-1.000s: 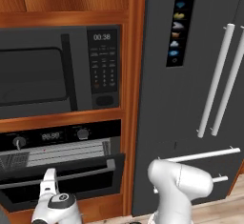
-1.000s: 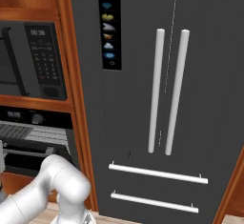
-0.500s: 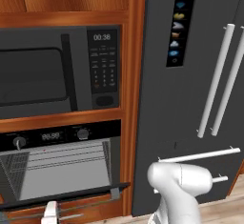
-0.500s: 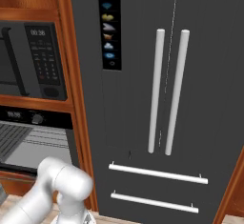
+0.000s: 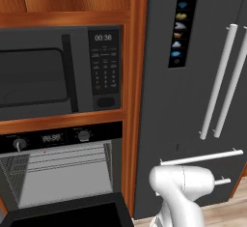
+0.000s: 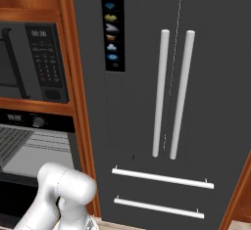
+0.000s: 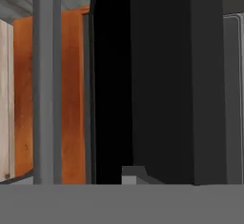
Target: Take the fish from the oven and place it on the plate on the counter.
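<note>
Now that the oven (image 5: pixel 62 173) door has dropped fully open since a second ago, racks and cavity are exposed, so the reach-in comes next. Jaw state: cannot tell. Fish not discernible on the racks; where it sits relative to the jaws can't be judged.

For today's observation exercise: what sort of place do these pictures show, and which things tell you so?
A kitchen, most likely: a built-in oven with its door open, a microwave above it, and a tall dark fridge alongside.

A grey bar (image 7: pixel 46 82) runs alongside a black panel (image 7: pixel 159 80), with orange wood (image 7: pixel 71 94) between them behind.
</note>
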### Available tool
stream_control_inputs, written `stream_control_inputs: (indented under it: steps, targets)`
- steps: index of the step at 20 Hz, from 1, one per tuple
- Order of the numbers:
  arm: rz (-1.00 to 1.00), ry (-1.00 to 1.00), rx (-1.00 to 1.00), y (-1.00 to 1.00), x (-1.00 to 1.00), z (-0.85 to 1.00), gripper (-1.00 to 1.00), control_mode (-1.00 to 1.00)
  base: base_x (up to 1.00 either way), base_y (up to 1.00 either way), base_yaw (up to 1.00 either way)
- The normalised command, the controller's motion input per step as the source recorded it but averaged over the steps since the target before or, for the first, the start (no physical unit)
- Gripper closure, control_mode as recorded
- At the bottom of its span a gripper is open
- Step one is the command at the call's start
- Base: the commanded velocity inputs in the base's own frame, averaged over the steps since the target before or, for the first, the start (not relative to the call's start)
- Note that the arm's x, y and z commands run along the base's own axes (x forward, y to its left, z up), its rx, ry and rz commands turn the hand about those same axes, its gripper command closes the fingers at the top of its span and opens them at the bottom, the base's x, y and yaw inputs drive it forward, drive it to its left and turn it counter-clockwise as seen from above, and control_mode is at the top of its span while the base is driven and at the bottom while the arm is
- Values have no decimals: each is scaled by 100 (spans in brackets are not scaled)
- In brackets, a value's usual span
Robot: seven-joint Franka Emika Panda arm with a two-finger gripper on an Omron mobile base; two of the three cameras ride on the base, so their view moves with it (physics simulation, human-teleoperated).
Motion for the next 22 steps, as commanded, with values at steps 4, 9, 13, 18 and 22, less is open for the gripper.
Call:
stream_control_inputs:
  steps: [4, 9, 13, 18, 22]
  targets:
    - [4, -9, 0, 0, -77, -35, 100, -100, 0, 0, 0]
    - [10, -20, 0, 5, -98, 42, 100, -100, 0, 0, 0]
    - [8, -20, 1, 6, -87, 96, 100, -100, 0, 0, 0]
    - [8, -4, 2, 0, -96, 100, 100, -100, 0, 0, 0]
    - [6, -1, 5, 0, -39, 100, 100, -100, 0, 0, 0]
